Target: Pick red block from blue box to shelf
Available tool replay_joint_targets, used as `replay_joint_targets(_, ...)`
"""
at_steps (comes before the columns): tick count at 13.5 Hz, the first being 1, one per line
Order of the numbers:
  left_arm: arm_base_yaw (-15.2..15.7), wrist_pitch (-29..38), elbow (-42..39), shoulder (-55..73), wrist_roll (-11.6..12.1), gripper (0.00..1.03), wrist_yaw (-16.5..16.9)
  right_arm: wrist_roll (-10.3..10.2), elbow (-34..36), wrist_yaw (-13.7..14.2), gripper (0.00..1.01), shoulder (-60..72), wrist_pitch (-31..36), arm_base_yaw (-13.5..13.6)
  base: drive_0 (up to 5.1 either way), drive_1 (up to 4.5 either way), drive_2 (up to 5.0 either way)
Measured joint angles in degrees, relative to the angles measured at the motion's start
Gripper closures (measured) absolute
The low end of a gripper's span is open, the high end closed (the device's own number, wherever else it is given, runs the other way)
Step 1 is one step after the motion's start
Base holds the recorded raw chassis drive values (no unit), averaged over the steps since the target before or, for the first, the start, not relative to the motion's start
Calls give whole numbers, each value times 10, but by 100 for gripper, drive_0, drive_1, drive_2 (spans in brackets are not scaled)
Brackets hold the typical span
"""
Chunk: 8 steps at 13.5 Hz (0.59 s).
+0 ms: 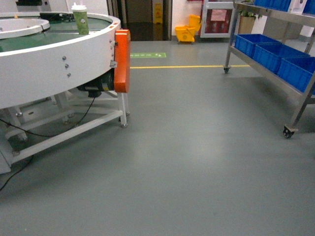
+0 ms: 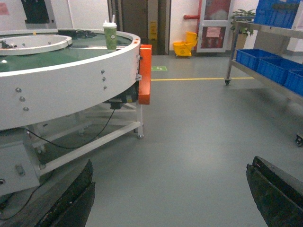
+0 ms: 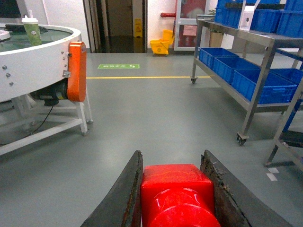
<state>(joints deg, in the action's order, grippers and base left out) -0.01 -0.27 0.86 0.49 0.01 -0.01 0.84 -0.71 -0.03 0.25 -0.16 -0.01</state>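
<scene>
The red block point(image 3: 177, 189), glossy with a round stud facing the camera, sits clamped between the two dark fingers of my right gripper point(image 3: 172, 158), held above the grey floor. My left gripper point(image 2: 173, 163) is open wide with only floor between its fingers. The shelf point(image 3: 258, 90) is a stainless-steel rack on casters; it stands ahead on the right in the right wrist view and at the right edge of the head view point(image 1: 230, 39). The blue box is out of view. Neither gripper shows in the head view.
Blue crates point(image 1: 268, 51) fill the rack's tiers. A round white conveyor table point(image 1: 59, 64) with an orange guard point(image 1: 122, 61) and a green cup point(image 1: 79, 19) stands on the left. A yellow mop bucket point(image 1: 187, 30) sits far back, beyond a yellow floor line.
</scene>
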Motion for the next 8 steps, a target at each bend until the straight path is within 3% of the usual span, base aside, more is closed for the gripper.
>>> replay_joint_targets(8, 0, 1, 0, 0, 0, 5, 0, 0, 0, 0, 72, 0, -1, 0, 1, 429, -428)
